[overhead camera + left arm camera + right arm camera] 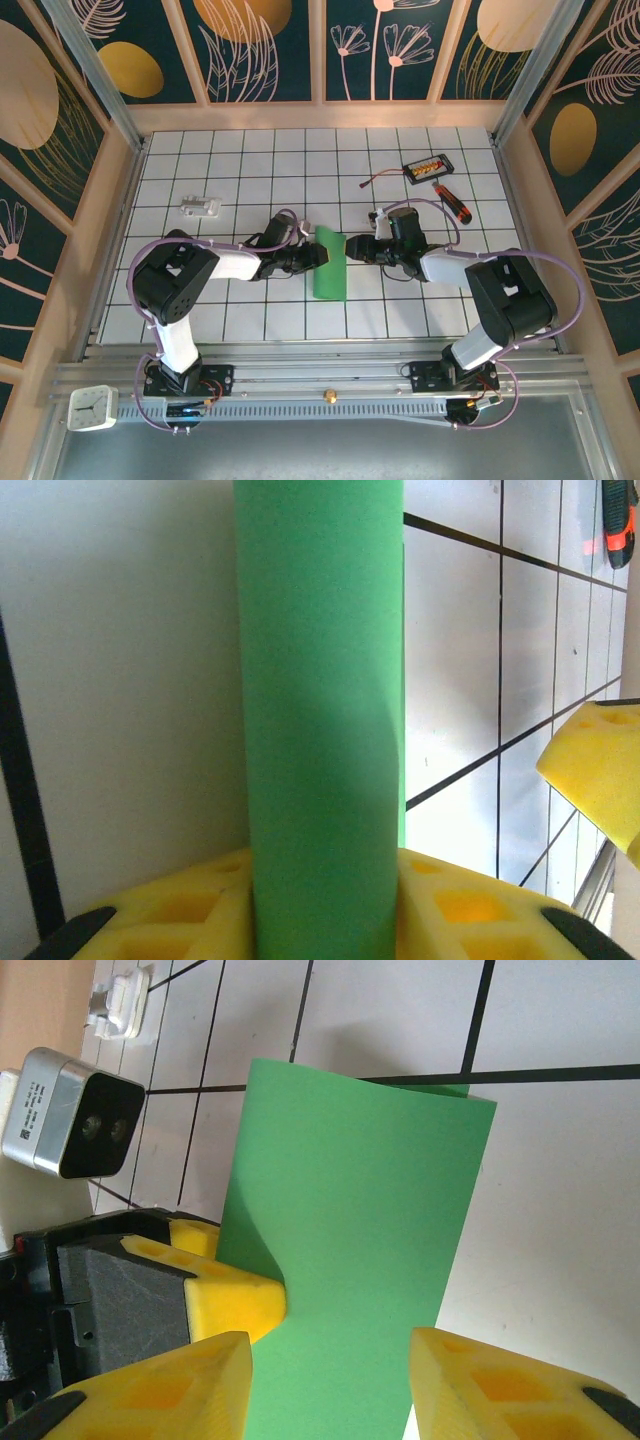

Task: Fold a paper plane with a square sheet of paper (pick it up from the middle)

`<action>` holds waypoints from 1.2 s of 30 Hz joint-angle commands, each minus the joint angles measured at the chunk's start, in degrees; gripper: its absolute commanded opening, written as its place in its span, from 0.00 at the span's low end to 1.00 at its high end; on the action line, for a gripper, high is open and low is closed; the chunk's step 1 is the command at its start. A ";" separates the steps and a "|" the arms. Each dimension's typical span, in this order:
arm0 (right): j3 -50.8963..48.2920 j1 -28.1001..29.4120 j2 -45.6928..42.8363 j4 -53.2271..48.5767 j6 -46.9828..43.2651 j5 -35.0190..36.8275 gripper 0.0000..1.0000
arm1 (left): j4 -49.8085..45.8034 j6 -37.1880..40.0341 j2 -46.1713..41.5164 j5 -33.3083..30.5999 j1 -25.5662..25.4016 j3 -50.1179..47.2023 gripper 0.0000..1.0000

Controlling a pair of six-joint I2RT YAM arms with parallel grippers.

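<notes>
Left pincer [318, 256] is half-open, straddling the square sheet of paper [328, 275], which is folded to a strip. Right pincer [352, 248] is half-open just opposite, with the strip between them on the surface [250, 170]. My worry: the left one shoves the strip's edge, it buckles, and the crease goes crooked.

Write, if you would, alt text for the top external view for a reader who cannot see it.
The bright-green square sheet of paper, folded to a narrow strip, lies mid-table on white tiles, the left gripper at its left edge and the right gripper at its right edge. Farther back on the right lie a black-and-orange utility knife and a small black box.
</notes>
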 commanded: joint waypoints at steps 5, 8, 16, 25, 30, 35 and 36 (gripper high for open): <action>1.19 0.13 1.74 2.39 0.43 -0.20 0.44 | -5.01 -0.88 0.75 -8.65 1.37 -2.64 0.31; 1.43 0.61 2.24 2.98 0.81 0.04 0.43 | -4.38 -1.81 0.96 -9.32 1.40 -3.34 0.26; 1.63 1.01 3.33 3.62 1.17 0.50 0.42 | -4.15 -2.65 0.63 -11.25 1.38 -4.47 0.24; 2.37 1.11 3.65 3.00 0.87 0.75 0.41 | -6.21 -0.94 1.51 -10.38 1.33 -3.39 0.25; 2.66 1.16 3.74 2.36 0.47 1.03 0.41 | -6.52 -0.59 1.60 -10.85 1.38 -3.38 0.20; 2.85 1.15 3.78 1.67 -0.13 1.46 0.41 | -6.63 -0.36 1.76 -11.28 1.38 -3.35 0.18; 2.94 1.07 3.72 1.46 -0.26 1.56 0.41 | -6.70 -0.24 1.69 -11.49 1.33 -3.21 0.17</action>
